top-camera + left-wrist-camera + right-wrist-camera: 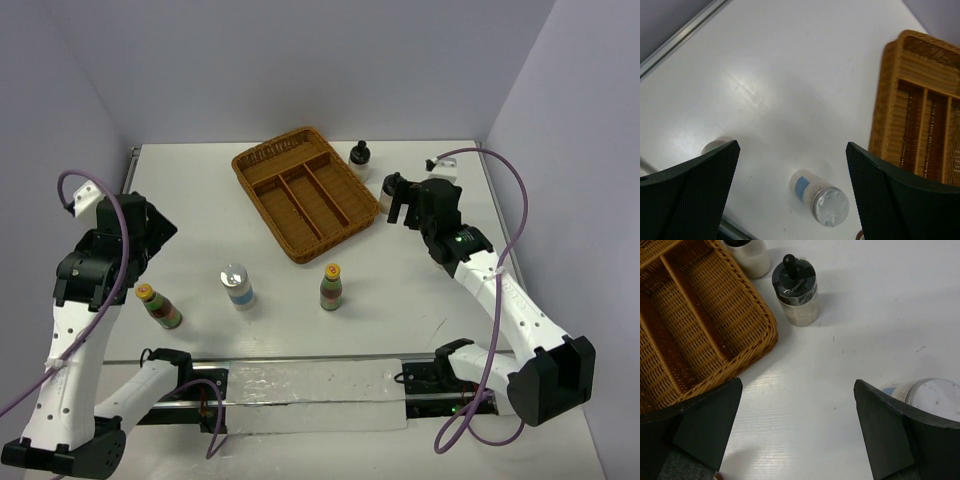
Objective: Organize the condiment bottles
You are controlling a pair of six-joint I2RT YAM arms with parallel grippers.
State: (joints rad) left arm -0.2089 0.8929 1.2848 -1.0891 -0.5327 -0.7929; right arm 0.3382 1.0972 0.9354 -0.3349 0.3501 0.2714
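White bench is enclosed by pale lilac walls. L fingers are held wide, silver-capped bottle seen between; R fingers wide, black-capped bottle ahead, wicker tray front-left.

Empty divided wicker basket, white table

Right end effector: jaws wide apart, nothing between them; dark fingers at the lower left and lower right corners.
Wicker tray: upper left, brown, long divided compartments, rounded corner in view.
Black-capped bottle: squat, pale body, upright, just beside the tray's corner.
Second bottle: pale, cut off by the top edge, just beside the tray's rim.
Silver-capped bottle: lower right, sliver of blue label, partly behind a finger.
Bench: white, a few small marks.
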